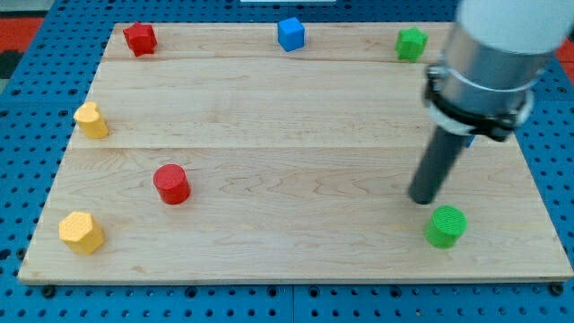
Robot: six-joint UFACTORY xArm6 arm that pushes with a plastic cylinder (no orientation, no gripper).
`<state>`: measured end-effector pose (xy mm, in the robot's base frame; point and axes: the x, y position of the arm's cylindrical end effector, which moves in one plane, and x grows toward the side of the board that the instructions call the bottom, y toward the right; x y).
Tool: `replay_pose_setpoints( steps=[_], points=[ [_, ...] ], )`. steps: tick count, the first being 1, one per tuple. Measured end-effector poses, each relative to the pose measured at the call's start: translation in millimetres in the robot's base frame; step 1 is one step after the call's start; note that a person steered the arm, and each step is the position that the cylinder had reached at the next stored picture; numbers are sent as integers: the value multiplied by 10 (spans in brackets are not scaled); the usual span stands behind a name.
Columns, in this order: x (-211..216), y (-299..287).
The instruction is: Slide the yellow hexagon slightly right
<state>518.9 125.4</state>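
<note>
The yellow hexagon (81,232) lies at the board's bottom left corner. My tip (421,200) rests on the board at the view's right, far to the right of the hexagon and just up and left of a green cylinder (446,226). A second yellow block (91,120), of a rounded irregular shape, sits at the left edge, above the hexagon. A red cylinder (171,184) stands up and to the right of the hexagon.
A red block (140,39) is at the top left, a blue cube (291,34) at the top middle, a green block (412,43) at the top right. The wooden board (287,135) lies on a blue pegboard surface.
</note>
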Motion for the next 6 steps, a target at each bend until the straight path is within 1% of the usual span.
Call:
replay_pose_setpoints(
  steps=[2, 3, 4, 5, 6],
  points=[
    [-909, -1994],
    [-713, -3207],
    [-511, -4153],
    [9, -4256],
    [315, -3766]
  ],
)
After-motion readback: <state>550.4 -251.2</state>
